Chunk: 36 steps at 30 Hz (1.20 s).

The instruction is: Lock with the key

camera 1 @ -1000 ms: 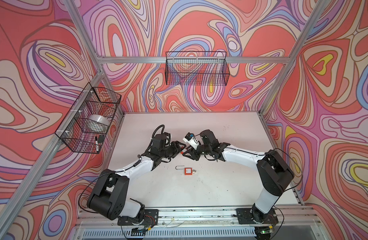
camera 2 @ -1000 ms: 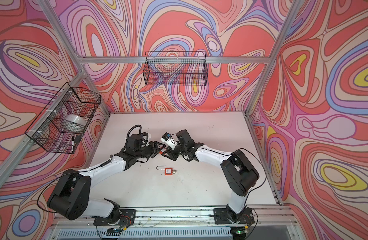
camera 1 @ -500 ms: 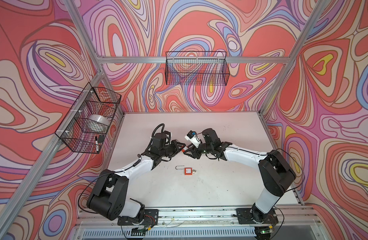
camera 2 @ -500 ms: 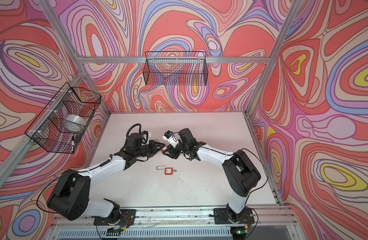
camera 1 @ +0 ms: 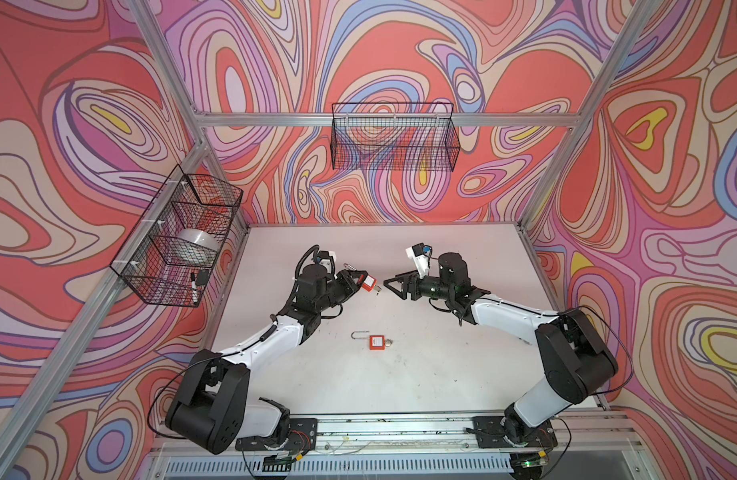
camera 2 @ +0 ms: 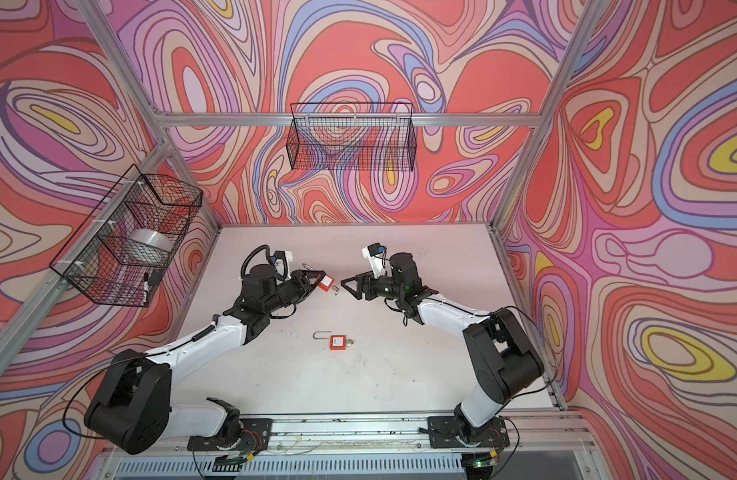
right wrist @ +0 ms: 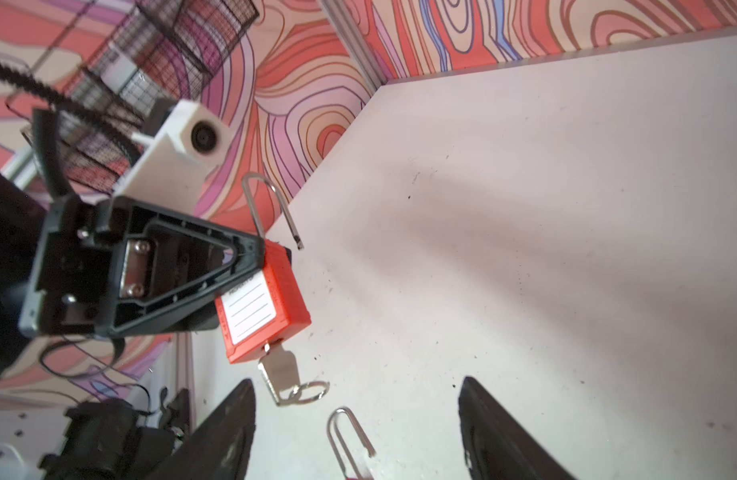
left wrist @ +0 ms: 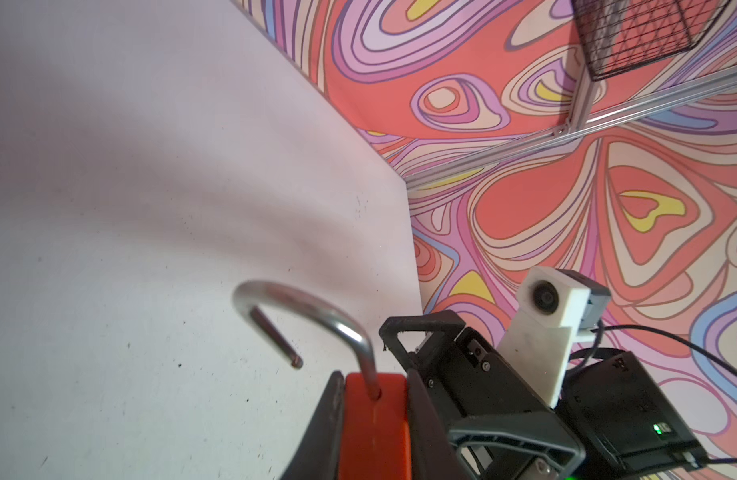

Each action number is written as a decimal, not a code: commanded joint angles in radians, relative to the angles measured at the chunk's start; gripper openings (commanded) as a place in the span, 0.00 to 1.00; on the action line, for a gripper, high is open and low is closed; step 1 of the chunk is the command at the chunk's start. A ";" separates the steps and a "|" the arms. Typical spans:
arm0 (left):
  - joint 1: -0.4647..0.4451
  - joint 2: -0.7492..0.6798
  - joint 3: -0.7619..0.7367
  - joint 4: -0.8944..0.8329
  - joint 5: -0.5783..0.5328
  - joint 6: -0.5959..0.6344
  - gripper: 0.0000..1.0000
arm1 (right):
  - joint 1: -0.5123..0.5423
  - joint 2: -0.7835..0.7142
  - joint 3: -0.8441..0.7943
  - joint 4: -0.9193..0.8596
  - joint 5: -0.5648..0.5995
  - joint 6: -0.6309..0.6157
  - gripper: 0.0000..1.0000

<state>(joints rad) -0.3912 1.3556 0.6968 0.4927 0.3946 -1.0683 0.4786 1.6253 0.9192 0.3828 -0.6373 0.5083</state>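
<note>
Padlock [camera 1: 370, 283] in the grip: only one on site? (Insp. A)

No. Count: 2 red padlocks, 2 keys, 2 grippers, 2 wire baskets. 2nd padlock [camera 1: 376, 341] lies flat on the table [camera 1: 441, 374], at 6 o'clock from the held one, well apart. (Insp. B)

Where's the held one, who has it? (A)

Mid-table, off the surface. L gripper [camera 1: 360, 279] fingers clamped on its body. R gripper [camera 1: 390, 286] faces it from 3 o'clock, fingers spread wide; tips near the key [right wrist: 280, 370] but apart from it. (B)

Anything obscured? (A)

Key blade sunk in the body, only its bow shows. L finger covers part of the label; print too small to read. R wrist view cuts off 2nd padlock's body, shackle only. Left-wall basket [camera 1: 179, 241] at 9 o'clock holds a pale roll [camera 1: 197, 248] and small dark bits [camera 1: 201, 276], can't ID. Rear basket [camera 1: 393, 141] at 12. (B)

Orientation? (A)

Held: long axis approx 10-to-4 in both top views, shackle [left wrist: 271, 289] to 10, open, free leg out of body; key end to 4. 2nd: axis 9-to-3, shackle to 9, 2nd key [camera 1: 388, 342] to 3. (B)
</note>
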 commanded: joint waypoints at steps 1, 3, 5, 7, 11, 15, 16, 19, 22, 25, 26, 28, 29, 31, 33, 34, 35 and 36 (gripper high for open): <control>0.001 -0.021 -0.016 0.208 -0.057 -0.037 0.00 | 0.005 0.021 0.016 0.192 -0.077 0.358 0.79; 0.001 -0.015 -0.010 0.248 -0.051 -0.039 0.00 | 0.005 0.049 -0.021 0.395 -0.090 0.517 0.80; 0.001 0.000 0.003 0.292 -0.030 -0.054 0.00 | 0.005 0.081 -0.040 0.566 -0.088 0.639 0.80; 0.001 0.023 0.018 0.344 0.000 -0.082 0.00 | 0.006 0.115 -0.034 0.650 -0.099 0.710 0.80; 0.001 0.082 0.045 0.483 0.061 -0.154 0.00 | 0.006 0.177 -0.028 0.776 -0.095 0.790 0.78; 0.002 0.128 0.059 0.587 0.092 -0.209 0.00 | 0.021 0.226 0.008 0.870 -0.098 0.867 0.77; 0.000 0.134 0.062 0.597 0.093 -0.215 0.00 | 0.027 0.238 0.019 0.893 -0.099 0.885 0.76; 0.000 0.133 0.066 0.586 0.089 -0.208 0.00 | 0.037 0.267 0.034 0.951 -0.088 0.922 0.69; 0.000 0.122 0.064 0.560 0.088 -0.192 0.00 | 0.038 0.278 0.047 0.964 -0.085 0.932 0.61; 0.001 0.114 0.064 0.539 0.093 -0.183 0.00 | 0.039 0.287 0.056 0.971 -0.085 0.939 0.55; 0.001 0.114 0.063 0.537 0.096 -0.181 0.00 | 0.040 0.291 0.060 0.976 -0.087 0.944 0.52; 0.001 0.112 0.061 0.534 0.098 -0.178 0.00 | 0.040 0.301 0.070 0.987 -0.091 0.956 0.46; 0.001 0.111 0.060 0.531 0.097 -0.177 0.00 | 0.040 0.304 0.073 0.991 -0.091 0.961 0.43; 0.000 0.109 0.058 0.527 0.097 -0.172 0.00 | 0.041 0.309 0.082 0.992 -0.095 0.968 0.36; 0.001 0.107 0.056 0.525 0.095 -0.170 0.00 | 0.044 0.313 0.090 0.988 -0.100 0.972 0.33; 0.000 0.108 0.055 0.525 0.094 -0.171 0.00 | 0.044 0.316 0.092 0.988 -0.101 0.972 0.31; 0.001 0.107 0.054 0.526 0.093 -0.171 0.00 | 0.045 0.318 0.092 0.986 -0.101 0.972 0.28; 0.000 0.108 0.053 0.526 0.093 -0.171 0.01 | 0.046 0.318 0.092 0.986 -0.102 0.973 0.23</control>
<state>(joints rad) -0.3912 1.4864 0.7311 0.9722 0.4759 -1.2419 0.5163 1.9301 0.9894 1.3319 -0.7265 1.4715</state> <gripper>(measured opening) 0.222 0.251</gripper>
